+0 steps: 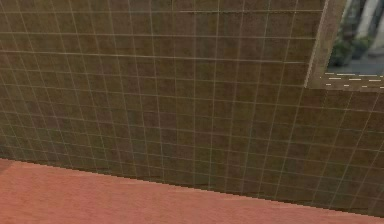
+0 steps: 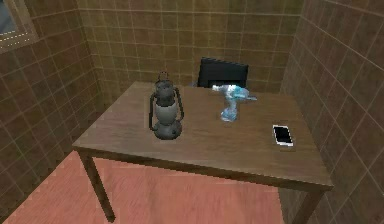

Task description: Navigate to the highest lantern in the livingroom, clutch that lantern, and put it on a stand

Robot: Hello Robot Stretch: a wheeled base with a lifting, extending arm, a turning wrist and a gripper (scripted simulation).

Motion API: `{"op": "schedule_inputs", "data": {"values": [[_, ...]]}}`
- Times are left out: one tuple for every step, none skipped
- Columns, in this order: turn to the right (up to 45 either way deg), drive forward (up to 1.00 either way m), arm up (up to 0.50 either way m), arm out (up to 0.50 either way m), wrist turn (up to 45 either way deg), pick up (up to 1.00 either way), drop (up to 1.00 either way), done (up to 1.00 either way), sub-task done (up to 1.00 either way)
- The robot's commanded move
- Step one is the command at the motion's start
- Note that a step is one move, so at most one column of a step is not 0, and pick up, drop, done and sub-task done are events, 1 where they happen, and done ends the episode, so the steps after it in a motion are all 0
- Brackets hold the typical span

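Progress and clearance. A dark metal lantern [image 2: 167, 108] with a glass globe and a wire handle stands upright on a wooden table [image 2: 130, 140], left of the table's middle and well in from every edge; it rests on the tabletop, so the approach appears largely made, provided this is the highest lantern in the room, while the grasp, the carry and the setting down on a stand all seem to remain; how the gripper's jaws stand, and whether they have hold of anything, cannot be told from these pictures. To the right of the lantern lies a pale blue object [image 2: 236, 103], perhaps a spray bottle, well apart from it; farther right, near the table's right end, lies a phone [image 2: 283, 135]; neither stands between the lantern and the table's near edge, so a reach from that side looks unobstructed. A dark chair back [image 2: 222, 72] rises beyond the far edge, between the table and the tiled far wall [image 2: 150, 40]; the table's right end sits close to the right wall [image 2: 345, 90], leaving little room there; at the left a strip of reddish floor [image 2: 50, 195] lies open between the table leg and the left wall, where a window [image 2: 14, 22] is set. Ahead, a brown tiled wall [image 1: 170, 90] stands close, with another window [image 1: 355, 40] at its upper right and a narrow band of floor [image 1: 90, 195] at its foot; forward travel is probably short, and turning away looks the freer course.
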Motion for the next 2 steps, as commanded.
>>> {"op": "schedule_inputs", "data": {"values": [[0.0,0.00,0.50,0.00,0.0,0.00,0.00,0.00,0.00],[0.0,0.00,0.36,0.00,0.0,0.00,0.00,0.00,0.00]]}}
